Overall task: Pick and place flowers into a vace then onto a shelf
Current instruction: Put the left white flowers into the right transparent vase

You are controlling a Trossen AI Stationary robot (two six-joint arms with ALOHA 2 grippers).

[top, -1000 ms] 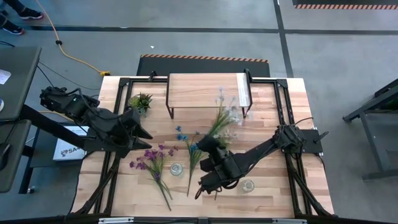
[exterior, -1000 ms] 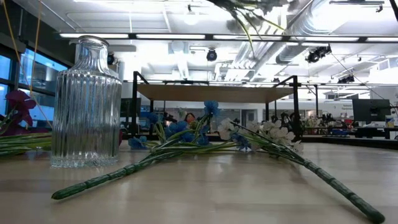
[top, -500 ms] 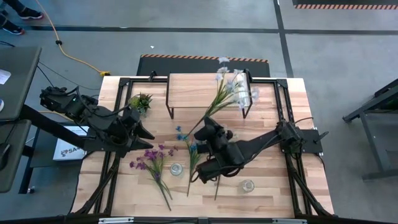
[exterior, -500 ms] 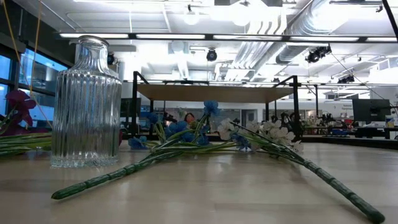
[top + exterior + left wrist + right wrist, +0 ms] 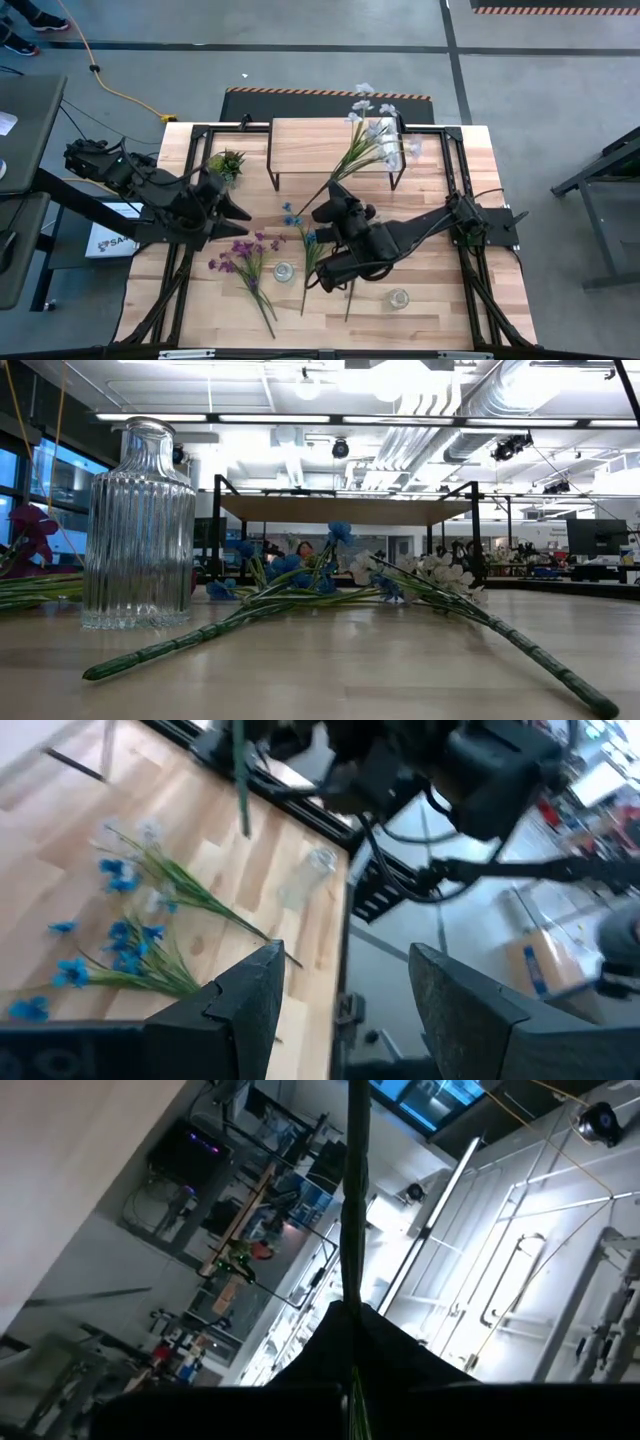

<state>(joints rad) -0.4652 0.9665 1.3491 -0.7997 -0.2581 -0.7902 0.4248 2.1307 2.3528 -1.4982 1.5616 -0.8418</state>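
My right gripper (image 5: 320, 209) is raised over the table's middle and is shut on a flower spray (image 5: 372, 130) with pale blue and white blossoms. That spray slants toward the far edge, with its blossoms above the shelf (image 5: 320, 146). My left gripper (image 5: 228, 206) hangs open left of the centre and holds nothing. A purple spray (image 5: 245, 257) and a blue spray (image 5: 311, 248) lie flat on the table. A white-pink spray (image 5: 430, 574) also lies on the table. Two ribbed glass vases (image 5: 284, 271) (image 5: 398, 298) stand upright near the front edge. My right gripper pinches the thin green stem (image 5: 352, 1230) between its two fingers (image 5: 330, 1342), partway up the stem, away from its cut end (image 5: 302, 213). The spray is lifted clear of the table. It tilts up and away from the fingers toward the far right.
A small green potted plant (image 5: 226, 162) stands left of the shelf. A black metal frame (image 5: 455, 160) runs around the tabletop. The near vase (image 5: 140, 525) looms large in the low view, with flower stems (image 5: 180, 645) lying across the planks in front of it.
My right gripper has moved up and a little toward the far edge while holding the spray. The spray has swung with it, so its blossoms have moved from over the table's middle to over the shelf's right end. In the low view the stems have left the frame's top.
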